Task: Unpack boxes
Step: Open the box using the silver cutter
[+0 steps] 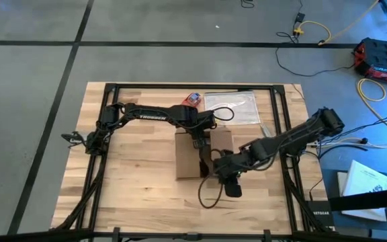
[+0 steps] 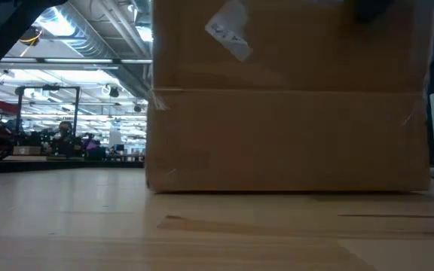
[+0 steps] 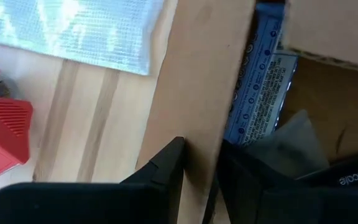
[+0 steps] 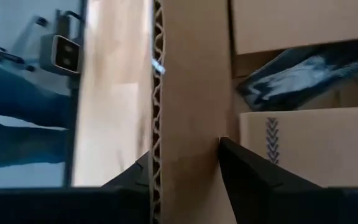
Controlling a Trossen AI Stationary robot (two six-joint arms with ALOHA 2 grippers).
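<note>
The brown cardboard box rests by its bottom on the wooden table; in the low view the box fills most of the picture. My left gripper is shut on a cardboard panel at the box's far side. My right gripper is shut on another panel at the box's right near part. Inside the box lie a blue printed packet and a dark bag. My left gripper pinches an upright cardboard panel of the box between its two fingers. One finger is outside the box and one inside, beside the blue packet. The fingers come from above, slanting down. My right gripper pinches a cardboard panel near its bare corrugated edge. One finger is on the outer face and one on the face toward the box's inside. The fingers slant down from above.
A clear, silvery plastic bag lies flat at the table's far edge, with a small red-and-blue object to its left; the red object also shows in the left wrist view. A black frame borders the table.
</note>
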